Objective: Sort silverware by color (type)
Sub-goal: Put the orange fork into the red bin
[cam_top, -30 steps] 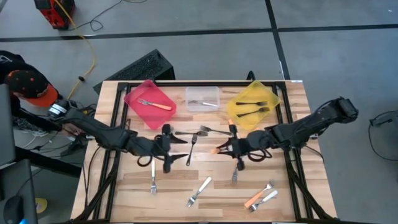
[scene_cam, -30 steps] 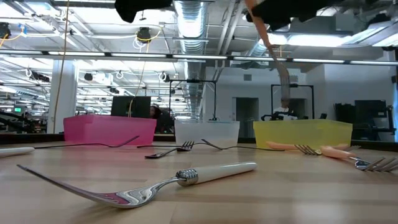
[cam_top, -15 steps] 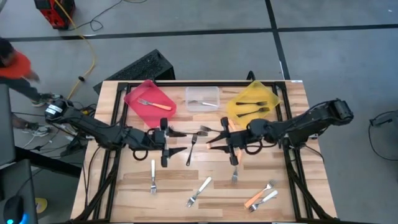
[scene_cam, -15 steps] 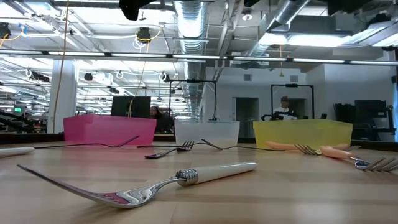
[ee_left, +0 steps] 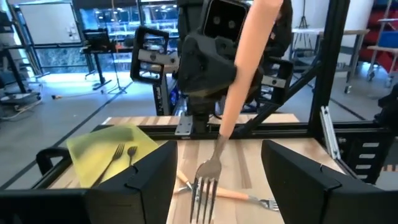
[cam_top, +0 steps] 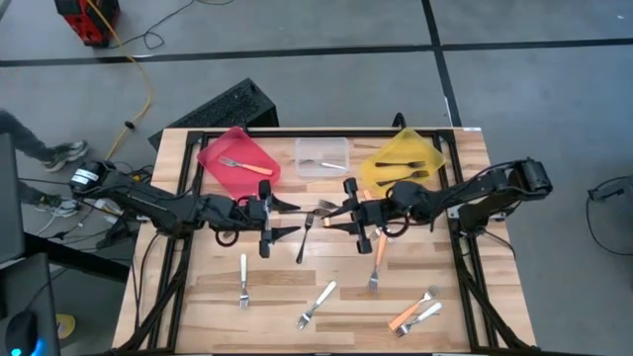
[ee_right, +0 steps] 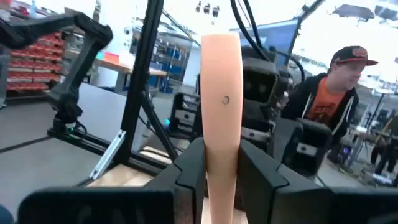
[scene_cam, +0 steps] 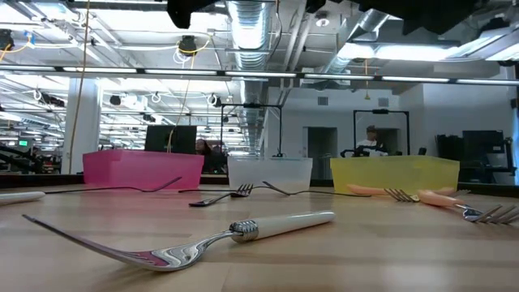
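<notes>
The right gripper (cam_top: pixel 348 212) is clamping its jaws on an orange-handled silver fork (ee_left: pixel 234 106), probably for handover, facing the left gripper (cam_top: pixel 273 215), jaws wide and empty.

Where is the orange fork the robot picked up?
In the high view the orange-handled fork is clamped in the right gripper, held up over the middle of the table, in front of the clear bin. The open left gripper faces it.
</notes>
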{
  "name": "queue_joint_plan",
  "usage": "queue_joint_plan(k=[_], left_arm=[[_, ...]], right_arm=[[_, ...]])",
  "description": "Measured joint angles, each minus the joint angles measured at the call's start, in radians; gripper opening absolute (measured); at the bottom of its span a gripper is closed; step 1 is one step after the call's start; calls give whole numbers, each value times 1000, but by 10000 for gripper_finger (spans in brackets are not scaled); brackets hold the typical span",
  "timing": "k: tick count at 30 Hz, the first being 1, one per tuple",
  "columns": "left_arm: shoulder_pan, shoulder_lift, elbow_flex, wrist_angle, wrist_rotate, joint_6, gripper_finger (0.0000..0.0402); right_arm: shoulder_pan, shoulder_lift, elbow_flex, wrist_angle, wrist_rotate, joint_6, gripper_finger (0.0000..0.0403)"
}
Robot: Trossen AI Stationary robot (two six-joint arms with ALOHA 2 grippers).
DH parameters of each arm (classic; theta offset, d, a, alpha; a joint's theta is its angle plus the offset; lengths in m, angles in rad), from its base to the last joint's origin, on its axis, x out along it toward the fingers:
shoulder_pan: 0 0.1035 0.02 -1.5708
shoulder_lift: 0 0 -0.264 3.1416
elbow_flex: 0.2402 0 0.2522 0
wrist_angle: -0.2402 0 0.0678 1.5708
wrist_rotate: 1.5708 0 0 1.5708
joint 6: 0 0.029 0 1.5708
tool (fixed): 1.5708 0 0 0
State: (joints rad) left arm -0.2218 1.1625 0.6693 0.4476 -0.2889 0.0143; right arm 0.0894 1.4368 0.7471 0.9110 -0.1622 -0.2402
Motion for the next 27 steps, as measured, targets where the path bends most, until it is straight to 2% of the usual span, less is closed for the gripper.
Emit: queue_joint_plan(k=[16,27], left_arm=[[140,2,0,14,108,19,219],[195,3,0,-33,143,20,219]], right_arm=[[-96,10,0,56,-89,57,100],[-124,10,0,51,-105,86,100]])
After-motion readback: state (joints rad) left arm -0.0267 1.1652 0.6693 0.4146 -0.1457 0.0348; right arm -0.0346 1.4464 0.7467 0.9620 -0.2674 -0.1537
